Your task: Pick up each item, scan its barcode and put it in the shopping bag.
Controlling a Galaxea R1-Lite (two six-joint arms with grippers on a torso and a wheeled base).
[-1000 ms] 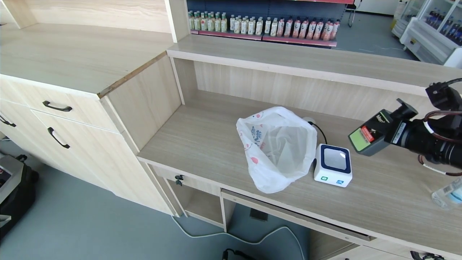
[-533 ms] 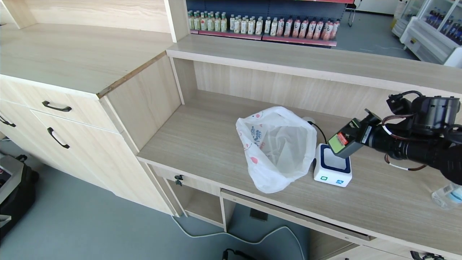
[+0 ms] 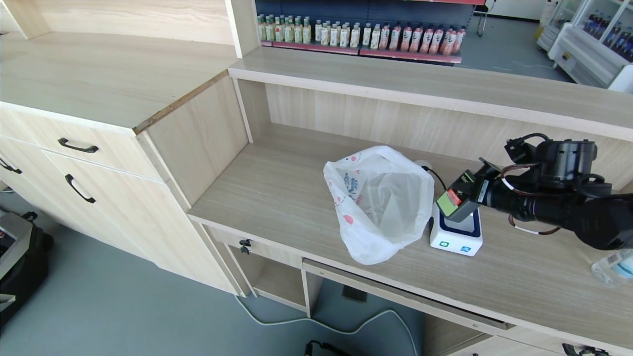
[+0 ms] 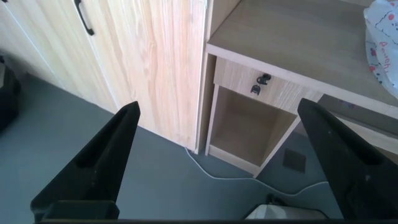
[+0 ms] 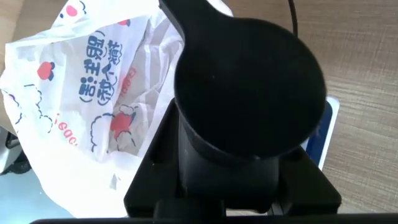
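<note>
a clear bottle (image 3: 613, 267) lay at the counter's (image 3: 277, 193) front right end, cut off by the frame. the left gripper (image 4: 214, 165) hung wide open over the floor by the counter's left front corner. near the front edge, the open shopping bag (image 3: 381, 202) stood just beside the scanner (image 3: 457, 237). the right gripper (image 3: 472, 190) clamped a dark box (image 3: 454, 202) above the scanner, its green-and-red label clear in the head view. in the right wrist view a black bulk hid most of the scanner.

Right arm (image 3: 568, 210) black, cylindrical; reddish, white cables (image 3: 519, 167) looping; left claw (image 4: 217, 104) black, tapered.
</note>
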